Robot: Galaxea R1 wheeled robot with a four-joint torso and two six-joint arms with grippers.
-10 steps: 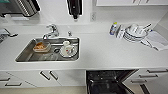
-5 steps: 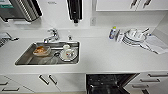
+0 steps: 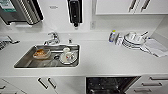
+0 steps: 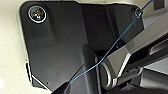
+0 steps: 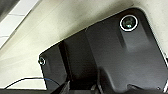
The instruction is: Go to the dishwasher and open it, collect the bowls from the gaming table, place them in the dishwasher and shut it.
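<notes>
Below, one dishwasher (image 3: 110, 85) open under the counter (image 3: 105, 58), one sink (image 3: 48, 56), tool states cannot be told.

Light: pretty bright and even over the white stone-look countertop (image 3: 105, 60), barely any shadows
Glare: soft shine on the stainless steel sink basin (image 3: 27, 62) left of that countertop stretch
Blur: everything's kinda soft, edges smeared
Distortion: cabinets above the sink splay outward
Wrist cams: dark, murky plate, pale background

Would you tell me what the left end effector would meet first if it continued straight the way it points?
Probably the robot's own dark plate, directly ahead in the left wrist view, though depth is unclear.
</notes>
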